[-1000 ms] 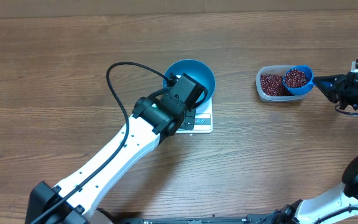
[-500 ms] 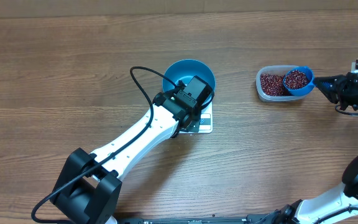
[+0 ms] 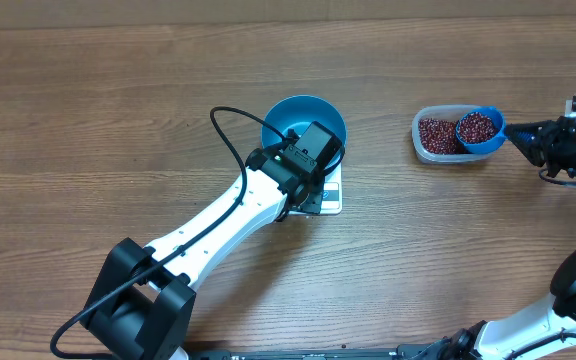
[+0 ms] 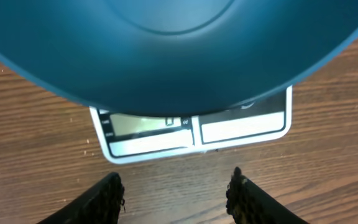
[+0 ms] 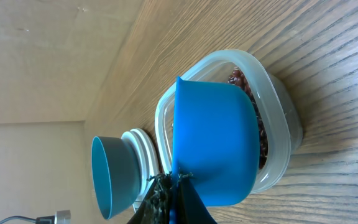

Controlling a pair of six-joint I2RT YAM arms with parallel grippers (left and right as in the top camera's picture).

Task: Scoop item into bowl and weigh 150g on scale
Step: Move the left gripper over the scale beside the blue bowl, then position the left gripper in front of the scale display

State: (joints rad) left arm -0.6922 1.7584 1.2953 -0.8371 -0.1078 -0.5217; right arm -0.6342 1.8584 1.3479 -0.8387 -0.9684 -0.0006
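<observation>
The blue bowl sits on the white scale; no beans show in the part of it that I see. In the left wrist view the bowl hangs over the scale's display. My left gripper is open just in front of the scale, holding nothing. My right gripper is shut on the handle of a small blue scoop. The scoop is full of red-brown beans and hangs over the clear tub. In the right wrist view the scoop covers most of the tub.
The left arm lies diagonally from the front left to the scale, a black cable looping beside it. The tub holds more beans. Bare wooden table lies all round.
The left arm swung and its wrist shifted slightly right, over the scale's front edge, then held still. The left jaws have opened. The right arm and scoop have not moved.
</observation>
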